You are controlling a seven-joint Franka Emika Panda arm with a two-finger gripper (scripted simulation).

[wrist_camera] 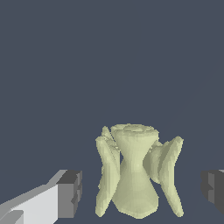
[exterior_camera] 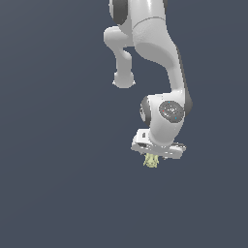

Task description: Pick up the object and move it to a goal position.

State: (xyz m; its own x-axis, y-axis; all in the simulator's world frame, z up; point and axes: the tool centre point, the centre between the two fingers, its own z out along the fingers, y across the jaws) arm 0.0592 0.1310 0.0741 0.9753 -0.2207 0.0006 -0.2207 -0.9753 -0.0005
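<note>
Exterior view, lower centre: object point(exterior_camera: 151, 162) sits directly under the gripper point(exterior_camera: 154, 160). Wrist view: object point(wrist_camera: 136, 173) lies between the two dark fingertips point(wrist_camera: 70, 193), clear gaps either side, so jaws are open, not gripping. Long axis seems upright. Judgement: lowering further over the object comes next.

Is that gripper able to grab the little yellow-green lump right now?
Not yet, it has to lower further first. The gripper is open with the yellow-green lump below and between its fingers, a gap showing on each side and nothing else in the way.
</note>
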